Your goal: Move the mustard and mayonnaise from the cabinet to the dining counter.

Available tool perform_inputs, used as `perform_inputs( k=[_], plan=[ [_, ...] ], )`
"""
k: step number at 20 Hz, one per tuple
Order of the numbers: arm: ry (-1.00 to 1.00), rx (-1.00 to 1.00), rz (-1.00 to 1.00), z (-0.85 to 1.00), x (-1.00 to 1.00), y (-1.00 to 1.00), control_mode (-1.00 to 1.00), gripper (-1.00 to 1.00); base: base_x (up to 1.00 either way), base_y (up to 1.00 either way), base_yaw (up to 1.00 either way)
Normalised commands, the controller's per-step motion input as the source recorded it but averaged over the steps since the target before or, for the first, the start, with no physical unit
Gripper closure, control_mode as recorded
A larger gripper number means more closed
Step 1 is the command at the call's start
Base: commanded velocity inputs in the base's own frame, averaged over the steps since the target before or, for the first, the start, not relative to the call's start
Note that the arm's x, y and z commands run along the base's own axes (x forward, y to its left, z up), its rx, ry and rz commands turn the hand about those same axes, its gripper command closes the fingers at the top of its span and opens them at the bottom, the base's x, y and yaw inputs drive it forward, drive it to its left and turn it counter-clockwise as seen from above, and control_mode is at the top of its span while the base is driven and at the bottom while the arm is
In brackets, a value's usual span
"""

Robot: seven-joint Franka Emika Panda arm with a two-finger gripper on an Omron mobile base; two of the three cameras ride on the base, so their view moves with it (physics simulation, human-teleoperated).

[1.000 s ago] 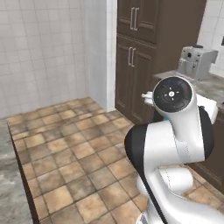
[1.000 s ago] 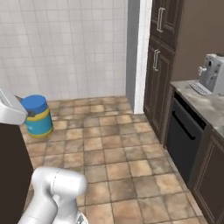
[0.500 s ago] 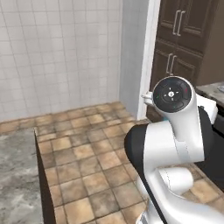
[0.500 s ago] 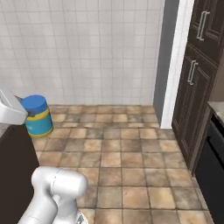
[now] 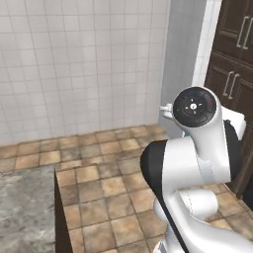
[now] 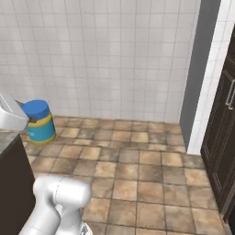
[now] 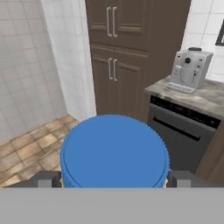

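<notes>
A brown stone-tiled floor [image 6: 147, 174] runs up to the white tiled wall [image 6: 114, 55]. A grey marble counter [image 5: 24, 207] fills the lower left of the left base view. A coffee machine [image 7: 191, 70] stands on a marble worktop [image 7: 205, 97] beside tall dark cupboards [image 7: 127, 52].

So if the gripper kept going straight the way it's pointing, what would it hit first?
Apart from the blue-lidded mayonnaise jar between its fingertips, probably the dark brown panelled cabinet doors, though depth is unclear.

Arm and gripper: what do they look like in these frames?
Glossy white rounded arm links with black joint sections. One joint ends in a round dark cap with small red and green marks. The gripper has two small dark grey blocky finger tips. No cables visible.
</notes>
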Motion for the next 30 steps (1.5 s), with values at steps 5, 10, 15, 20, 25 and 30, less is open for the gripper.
perform_inputs(
  k=[5, 10, 15, 20, 25, 30],
  plan=[
    [0.00, 0.00, 0.00, 0.00, 0.00, 0.00, 1.00, 1.00, 0.84, -0.14, 0.22],
    [0.00, 0.00, 0.00, 0.00, 0.00, 0.00, 1.00, 1.00, 0.81, -0.13, 0.26],
    [0.00, 0.00, 0.00, 0.00, 0.00, 0.00, 1.00, 1.00, 0.77, -0.11, 0.35],
    [0.00, 0.00, 0.00, 0.00, 0.00, 0.00, 1.00, 1.00, 0.70, -0.09, 0.45],
    [0.00, 0.00, 0.00, 0.00, 0.00, 0.00, 1.00, 1.00, 0.64, -0.04, 0.56],
    [0.00, 0.00, 0.00, 0.00, 0.00, 0.00, 1.00, 1.00, 0.63, -0.03, 0.58]
  ],
)
